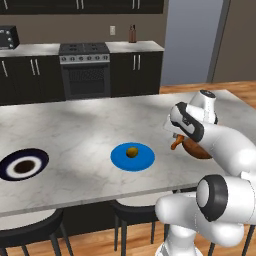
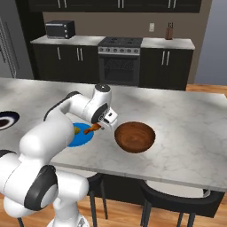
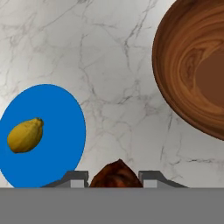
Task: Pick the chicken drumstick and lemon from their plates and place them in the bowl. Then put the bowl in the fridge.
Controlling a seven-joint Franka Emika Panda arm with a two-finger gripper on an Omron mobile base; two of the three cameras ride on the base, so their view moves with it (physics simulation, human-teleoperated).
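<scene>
Clamped between the two dark finger tips at the bottom of the hand view sits the chicken drumstick (image 3: 116,175), a glossy reddish-brown lump; the gripper (image 3: 114,178) is narrowed onto it, jaws partly closed with the meat filling the gap. From the right base view the drumstick (image 2: 92,128) hangs above the marble counter (image 2: 186,128), over the stretch between the bright blue plate (image 2: 84,137) and the wooden bowl (image 2: 135,137). Beyond the finger tips in the hand view, at about nine o'clock, lies the blue plate (image 3: 57,127) with the lemon (image 3: 25,135) resting on its left part, clear of the rim. At roughly two o'clock stands the bowl (image 3: 192,74), its brown grained inside open to the camera, apart from the plate with bare marble between them. In the left base view the lemon (image 1: 132,151) sits near the middle of the blue plate (image 1: 125,161), and well off at nine o'clock lies the navy plate (image 1: 24,164) with its white ring. Farther back, against the wall, stand dark cabinets (image 1: 30,75), a stove (image 1: 85,70) and a toaster oven (image 2: 60,29)
</scene>
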